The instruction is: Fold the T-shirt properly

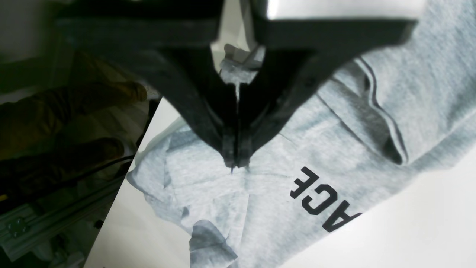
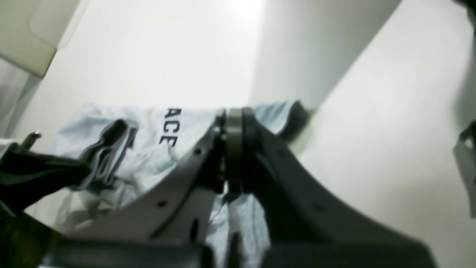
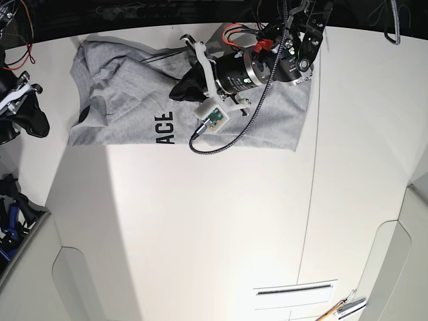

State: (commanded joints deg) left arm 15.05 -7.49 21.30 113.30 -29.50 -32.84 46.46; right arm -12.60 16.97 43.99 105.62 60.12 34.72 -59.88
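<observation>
The heather-grey T-shirt [image 3: 120, 87] lies rumpled along the table's far edge, with black letters "ACE" [image 3: 166, 127] facing up. My left arm reaches across it, and my left gripper [image 3: 182, 87] hovers over the cloth just past the letters. In the left wrist view my left gripper [image 1: 235, 162] is shut, with none of the T-shirt [image 1: 334, 149] between its fingers. My right gripper [image 3: 33, 120] stands off the T-shirt's left edge. Its fingertips [image 2: 234, 119] are pressed together, and the T-shirt [image 2: 148, 156] lies beyond them.
The white table [image 3: 200, 234] stretches toward the near side, with a seam [image 3: 311, 200] on its right. A black cable [image 3: 227, 140] loops over the T-shirt's hem. The table edge [image 1: 122, 175] drops to a metal frame [image 1: 37, 223]. A pen-like tool [image 3: 341, 309] lies near the front right corner.
</observation>
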